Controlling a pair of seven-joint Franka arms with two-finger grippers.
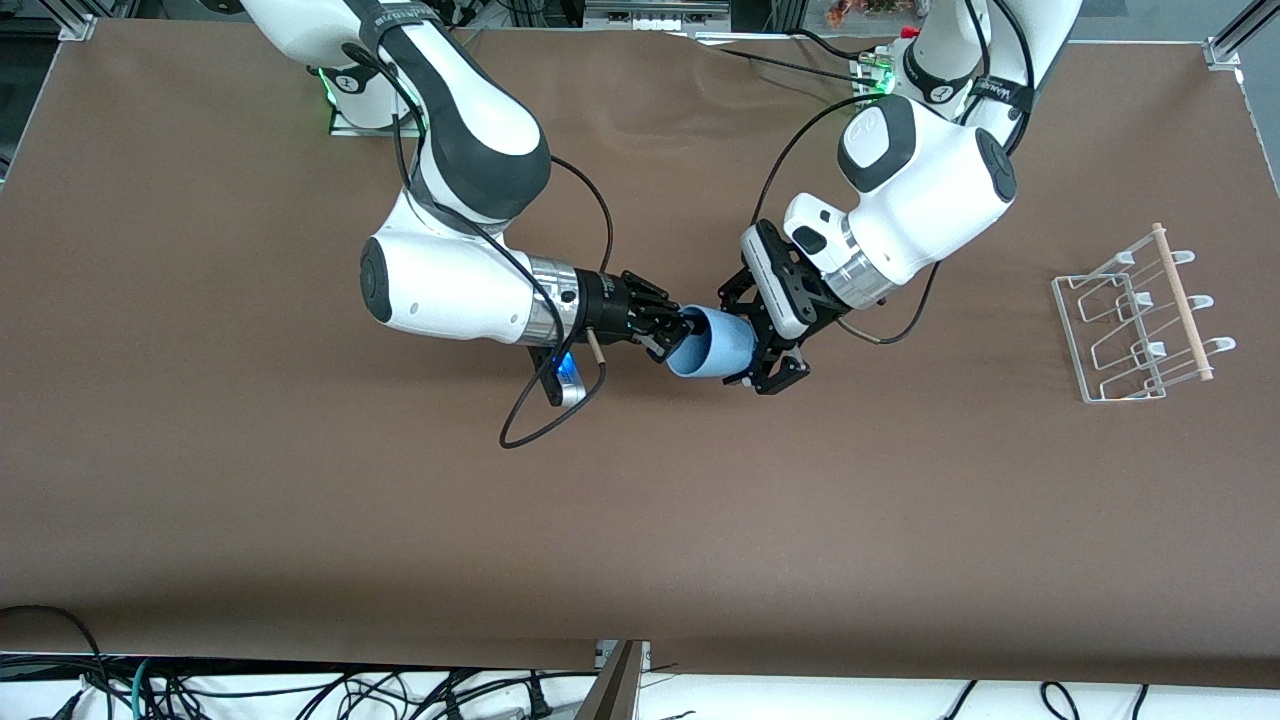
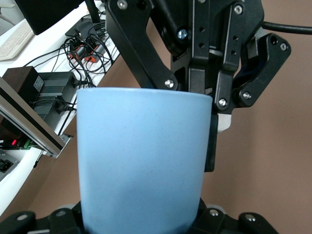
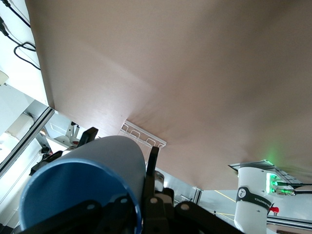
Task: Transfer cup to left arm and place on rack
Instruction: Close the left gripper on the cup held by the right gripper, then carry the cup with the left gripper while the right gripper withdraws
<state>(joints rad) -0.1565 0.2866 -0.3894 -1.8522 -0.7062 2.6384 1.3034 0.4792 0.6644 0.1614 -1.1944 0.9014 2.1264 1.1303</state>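
The cup [image 1: 712,345] is held up over the middle of the brown worktop [image 1: 300,500], lying on its side between the two arms. Its rim end is gripped by the right end effector [image 1: 668,335], one finger inside the mouth and one outside, and in the right wrist view the blue opening [image 3: 78,195] is seen clamped at the rim by those black fingers [image 3: 152,165]. The base end of the cup is bracketed by the left end effector [image 1: 765,365], whose black fingers are seen on either side of the blue wall; from the left wrist view the cup [image 2: 141,161] fills the picture, with the right arm's black linkage [image 2: 204,63] at its rim. Whether the left fingers are pressed onto the cup or just set around it cannot be told. The white wire rack [image 1: 1135,320], with its wooden dowel [image 1: 1183,300] across the top, is seen standing on the worktop toward the left arm's end, well apart from the cup.
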